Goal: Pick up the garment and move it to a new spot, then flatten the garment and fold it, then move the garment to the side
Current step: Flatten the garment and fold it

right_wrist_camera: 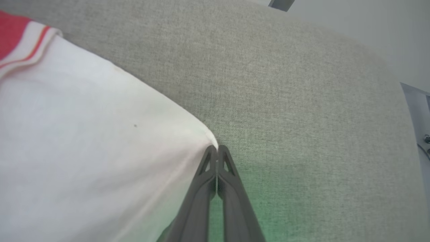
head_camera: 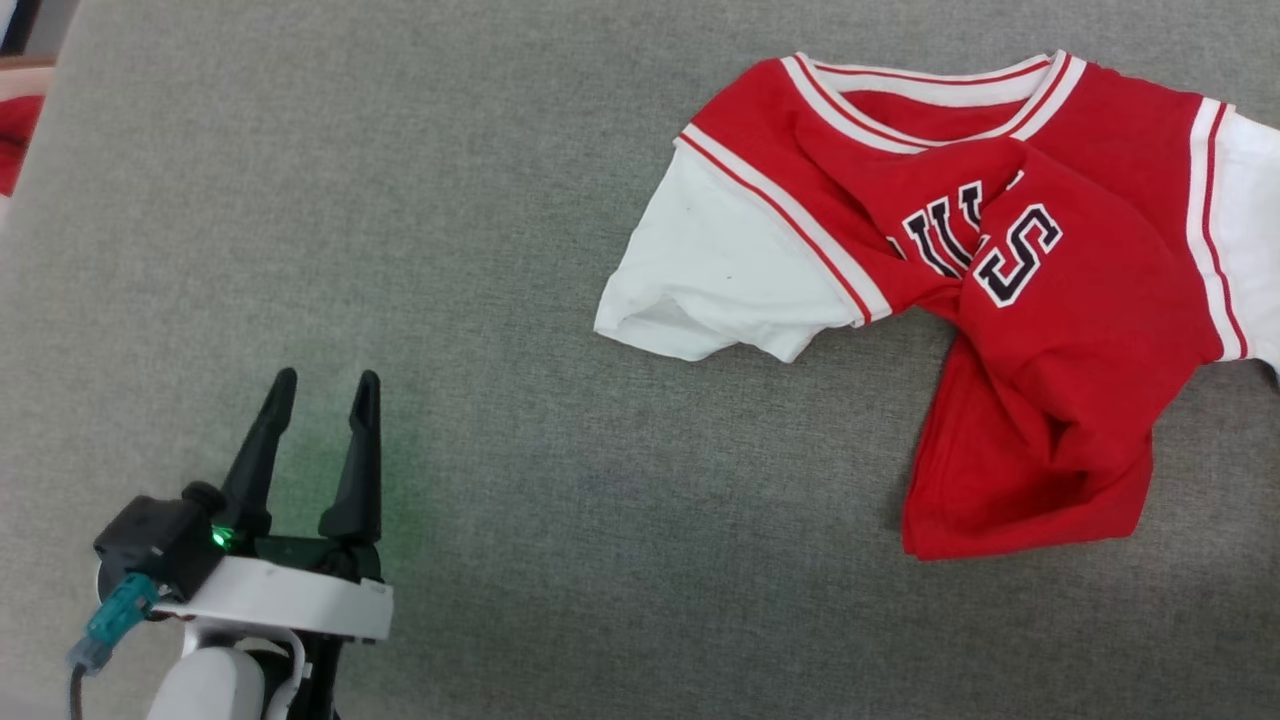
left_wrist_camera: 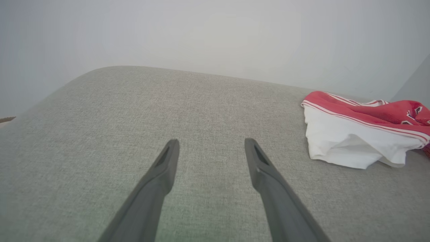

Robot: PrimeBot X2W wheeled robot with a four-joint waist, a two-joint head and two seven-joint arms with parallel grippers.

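1. A crumpled red shirt [head_camera: 1040,330] with white sleeves lies twisted on the right side of the grey fabric-covered table [head_camera: 400,200].
2. The right claw [right_wrist_camera: 217,148], pressed together, pinches only the corner of one white sleeve [right_wrist_camera: 100,134]. So slight a hold could slip during lifting.
3. The left claw [head_camera: 326,378] is spread and empty, well apart from the shirt.

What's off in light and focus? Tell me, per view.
Head view: sharp, green glow by the left gripper. Left wrist view: wide-angle curves the surface edge. Right wrist view: garment sleeve washed out, green tint by the right gripper.
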